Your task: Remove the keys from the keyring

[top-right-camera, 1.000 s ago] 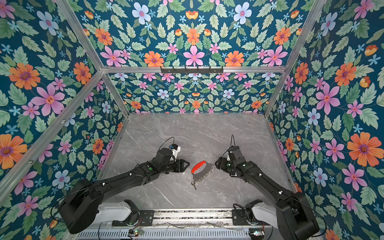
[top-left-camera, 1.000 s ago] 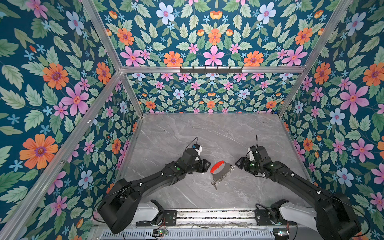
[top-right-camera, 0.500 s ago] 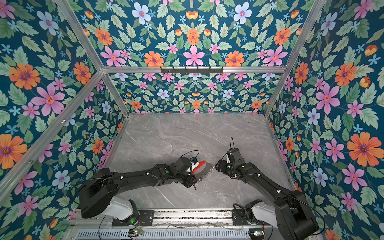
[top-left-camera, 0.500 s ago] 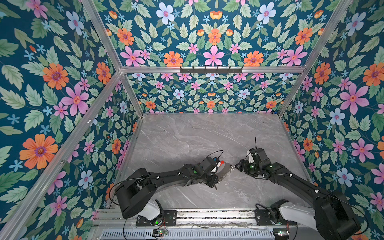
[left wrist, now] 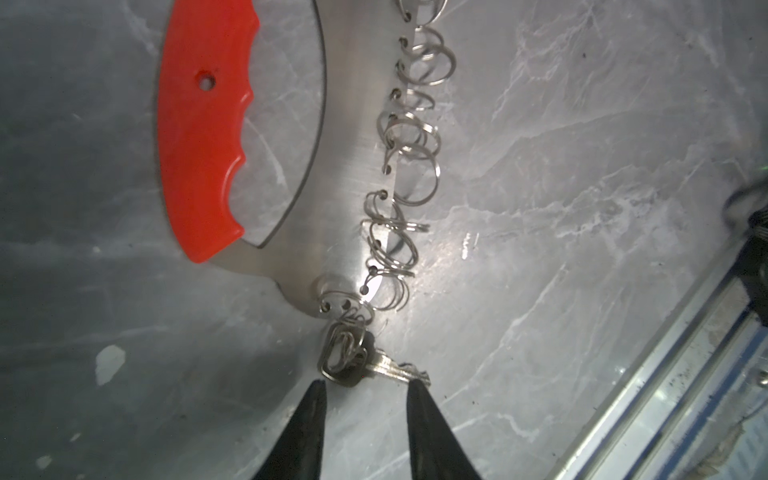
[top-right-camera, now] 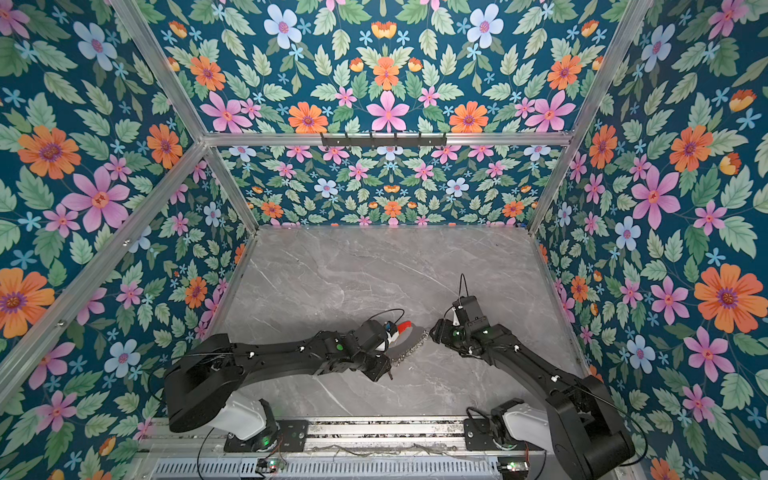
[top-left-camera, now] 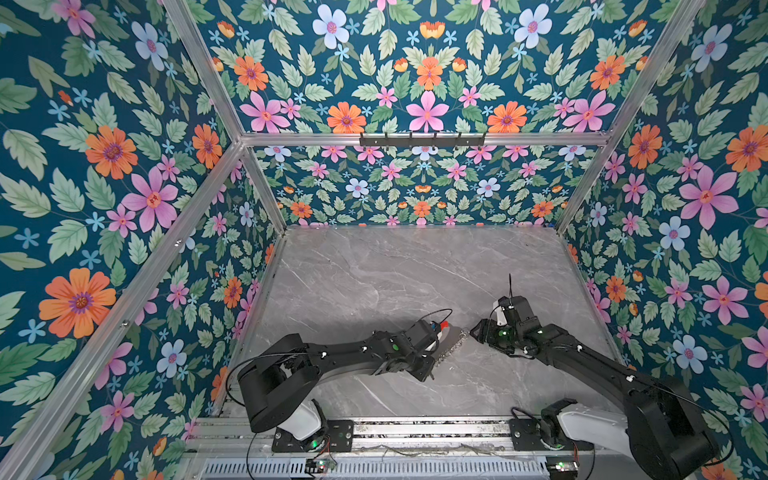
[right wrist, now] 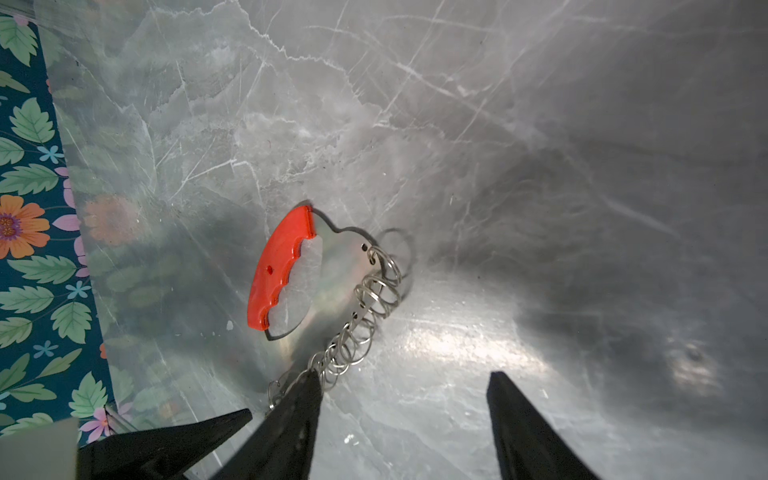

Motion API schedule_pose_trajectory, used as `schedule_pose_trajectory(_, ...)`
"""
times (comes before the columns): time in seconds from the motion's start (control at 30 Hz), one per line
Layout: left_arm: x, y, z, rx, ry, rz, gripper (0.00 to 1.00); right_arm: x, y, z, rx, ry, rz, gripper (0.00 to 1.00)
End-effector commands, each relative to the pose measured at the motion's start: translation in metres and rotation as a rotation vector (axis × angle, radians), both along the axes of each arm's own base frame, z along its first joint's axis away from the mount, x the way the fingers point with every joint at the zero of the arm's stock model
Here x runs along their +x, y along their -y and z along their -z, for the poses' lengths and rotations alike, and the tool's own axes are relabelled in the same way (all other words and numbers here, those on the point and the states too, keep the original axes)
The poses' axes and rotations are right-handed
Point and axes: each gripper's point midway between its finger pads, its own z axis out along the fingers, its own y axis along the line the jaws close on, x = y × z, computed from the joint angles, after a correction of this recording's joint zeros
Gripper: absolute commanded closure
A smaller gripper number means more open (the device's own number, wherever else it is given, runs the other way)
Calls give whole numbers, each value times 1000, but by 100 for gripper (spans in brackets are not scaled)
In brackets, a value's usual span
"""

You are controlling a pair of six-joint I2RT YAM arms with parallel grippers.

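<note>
Keyring [top-left-camera: 452,337] lies flat on the bench [top-left-camera: 374,270], lower centre of frame in both top views, between the two arms. Key [left wrist: 368,368] rests on the bench at the plate's end loop, not yet detached. Left claw [left wrist: 365,388] is nearer: jaws parted, clamping nothing. Its tips straddle the key just ahead, and the key's long axis runs across the gap, finger to finger. Right claw [right wrist: 401,386] is released wide, just right of the plate. Judgement: closing would catch the key endwise, so turning the wrist first looks advisable.
</note>
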Motion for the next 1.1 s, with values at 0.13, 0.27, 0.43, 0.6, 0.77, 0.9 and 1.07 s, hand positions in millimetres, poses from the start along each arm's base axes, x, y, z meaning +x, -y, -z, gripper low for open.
schedule_pose_trajectory(0.13,11,5,-2,13,60,10,64,5,-1,-4,3,28,1,35)
schedule_pose_trajectory(0.27,14,10,-10,-1,78,20,62,5,0,-5,-1,30,4,35)
schedule_pose_trajectory(0.43,10,10,-3,17,47,28,60,5,0,-4,-2,27,3,35)
schedule_pose_trajectory(0.6,8,6,-1,26,44,29,62,4,1,-3,-6,28,7,35)
schedule_pose_trajectory(0.77,6,9,3,20,33,38,65,5,1,-5,1,30,9,35)
schedule_pose_trajectory(0.9,8,11,4,14,38,38,67,4,1,-6,-2,31,8,35)
schedule_pose_trajectory(1.07,7,14,5,11,32,46,77,3,2,-6,-4,33,10,35)
